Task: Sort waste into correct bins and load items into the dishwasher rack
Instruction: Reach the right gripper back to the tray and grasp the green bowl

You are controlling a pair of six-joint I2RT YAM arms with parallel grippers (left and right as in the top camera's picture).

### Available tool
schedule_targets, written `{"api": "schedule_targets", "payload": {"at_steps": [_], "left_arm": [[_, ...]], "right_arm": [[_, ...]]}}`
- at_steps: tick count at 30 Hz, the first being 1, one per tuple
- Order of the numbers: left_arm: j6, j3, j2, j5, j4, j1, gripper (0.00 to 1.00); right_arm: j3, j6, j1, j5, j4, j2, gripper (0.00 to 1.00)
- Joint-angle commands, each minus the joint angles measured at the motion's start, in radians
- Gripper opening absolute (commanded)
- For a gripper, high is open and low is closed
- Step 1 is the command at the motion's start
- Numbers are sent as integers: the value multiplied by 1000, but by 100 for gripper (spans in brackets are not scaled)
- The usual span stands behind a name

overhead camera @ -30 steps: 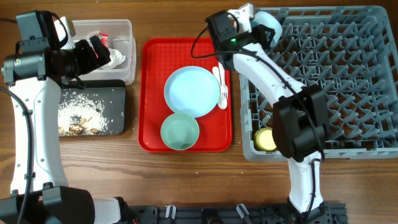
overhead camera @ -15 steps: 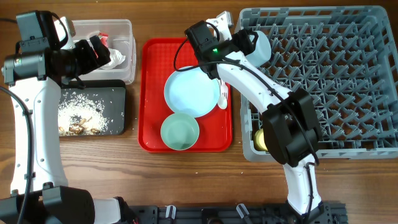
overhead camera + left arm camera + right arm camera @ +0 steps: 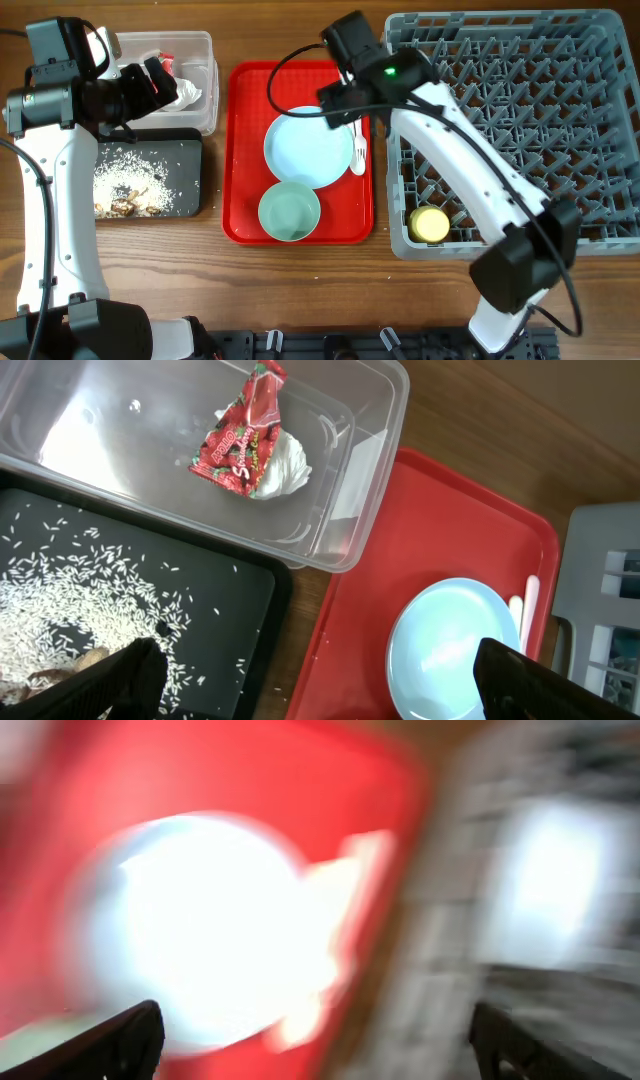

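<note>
The waste looks already sorted: the red snack wrapper [image 3: 243, 438] and white tissue [image 3: 280, 465] lie in the clear tub [image 3: 205, 95] at upper left, rice and brown scraps [image 3: 130, 185] in the black tray [image 3: 190, 165] below it. The yellow cup [image 3: 431, 224] sits in the grey dishwasher rack [image 3: 590, 120] at right.

What remains waits on the red serving tray [image 3: 245, 150] at centre: the pale blue plate [image 3: 305, 150], mint green bowl [image 3: 290, 211] and white fork and spoon [image 3: 358, 145].

The right gripper [image 3: 310, 1045] reaches from the rack side over the plate's upper edge, jaws wide apart and empty in its blurred wrist view. The left gripper [image 3: 315, 680] hangs above the tub and black tray, jaws also spread.
</note>
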Motion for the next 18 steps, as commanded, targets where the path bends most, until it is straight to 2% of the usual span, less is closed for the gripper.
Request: {"api": "schedule_targets", "payload": {"at_steps": [1,4,5,6,8,14,18], "left_arm": [[8,12,-12,-6,-1,5,100],[8,12,-12,-6,-1,5,100],[8,12,-12,-6,-1,5,100],[8,12,-12,-6,-1,5,100],[8,12,-12,-6,-1,5,100],[8,12,-12,-6,-1,5,100],[8,12,-12,-6,-1,5,100]], "right_arm": [[-70,30,12,-476,-7,20,94],[-178,39,35,-504,0,20,82],[-216,38,45,-503,8,20,73],[-253,41,55,-502,19,20,70],[-314,78,75,-475,40,20,66],[-465,139,117,-405,136,20,64],[-517,139,117,-382,198,20,56]]}}
